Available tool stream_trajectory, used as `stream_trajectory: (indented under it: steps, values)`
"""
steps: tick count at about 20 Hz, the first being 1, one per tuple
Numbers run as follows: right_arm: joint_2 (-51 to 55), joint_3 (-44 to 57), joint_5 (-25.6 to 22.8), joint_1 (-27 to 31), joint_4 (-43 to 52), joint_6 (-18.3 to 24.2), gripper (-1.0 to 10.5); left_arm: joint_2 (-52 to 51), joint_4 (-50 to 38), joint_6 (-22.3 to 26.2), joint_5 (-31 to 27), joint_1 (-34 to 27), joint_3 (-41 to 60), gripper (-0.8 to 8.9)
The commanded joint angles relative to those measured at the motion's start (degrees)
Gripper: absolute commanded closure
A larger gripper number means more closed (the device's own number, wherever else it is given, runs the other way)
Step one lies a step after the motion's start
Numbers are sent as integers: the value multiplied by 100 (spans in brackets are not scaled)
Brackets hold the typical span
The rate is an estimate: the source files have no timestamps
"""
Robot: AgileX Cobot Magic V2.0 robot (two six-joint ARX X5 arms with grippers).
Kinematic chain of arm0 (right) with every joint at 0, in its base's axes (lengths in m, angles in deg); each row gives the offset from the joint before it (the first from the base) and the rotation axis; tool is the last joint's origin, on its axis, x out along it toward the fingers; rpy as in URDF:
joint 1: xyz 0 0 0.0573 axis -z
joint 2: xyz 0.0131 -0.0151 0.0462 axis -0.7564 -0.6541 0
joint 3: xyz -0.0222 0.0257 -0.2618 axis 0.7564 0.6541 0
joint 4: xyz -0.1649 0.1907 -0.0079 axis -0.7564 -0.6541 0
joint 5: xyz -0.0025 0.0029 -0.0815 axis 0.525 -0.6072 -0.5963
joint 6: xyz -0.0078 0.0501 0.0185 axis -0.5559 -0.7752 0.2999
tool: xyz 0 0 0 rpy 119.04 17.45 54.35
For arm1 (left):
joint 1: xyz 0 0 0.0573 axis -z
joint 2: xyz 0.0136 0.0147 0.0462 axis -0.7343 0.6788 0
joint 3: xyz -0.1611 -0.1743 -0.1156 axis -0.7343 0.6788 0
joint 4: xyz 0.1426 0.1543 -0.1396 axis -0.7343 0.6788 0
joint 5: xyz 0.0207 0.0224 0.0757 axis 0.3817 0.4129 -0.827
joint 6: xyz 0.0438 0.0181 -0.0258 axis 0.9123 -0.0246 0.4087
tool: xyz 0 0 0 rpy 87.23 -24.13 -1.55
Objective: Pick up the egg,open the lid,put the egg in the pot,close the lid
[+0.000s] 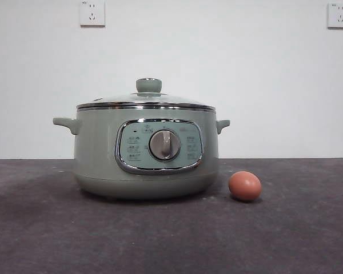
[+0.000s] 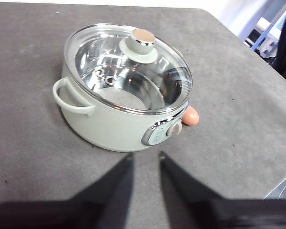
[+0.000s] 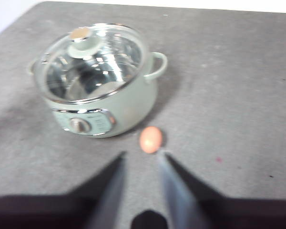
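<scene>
Front view has the pot (image 1: 146, 151) standing on the dark table (image 1: 40, 234) with the lid (image 1: 146, 103) seated squarely on its rim, and the egg (image 1: 244, 185) lying on its side just beside the pot, on the side nearer the right gripper (image 3: 142, 158). No arm shows in this view. Each wrist camera looks down from well above the pot: the left gripper (image 2: 146, 157) has its jaws parted and holds nothing, and the right gripper, likewise parted and empty, is still well short of the egg.

The egg's long axis lies flat on the table, running roughly front to back (which end is the blunt one is too small to tell).

The likely trouble is the egg itself. Smooth and round, it could roll toward or away from the pot if one jaw touches first, and jaws closing across the long axis may squeeze it out. The pot's wall also crowds the jaw nearer to it.
</scene>
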Motion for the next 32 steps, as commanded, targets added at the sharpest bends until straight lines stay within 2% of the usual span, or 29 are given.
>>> stream_trajectory:
  steps: [1, 9, 14, 19, 24, 32]
  values:
    - [-2, -24, 59, 0, 11, 55, 406, -11, -79, 90, 55, 15, -72, 174]
    - [-7, -24, 77, -4, -26, 35, 376, 227, -144, 59, 57, 46, -404, 176]
    - [-273, -24, 245, -4, -2, 13, 378, 892, -946, -83, 50, 483, -452, 177]
    - [-730, -24, 302, -4, 57, 13, 378, 2247, -1427, -22, -282, 1272, -1106, 177]
    - [-1023, -24, 407, -7, 52, 13, 379, 3991, -1565, 393, -1051, 1967, -2367, 178]
    - [-1054, -24, 509, -4, 31, 13, 379, 6076, -1596, 501, -1526, 2328, -3812, 181]
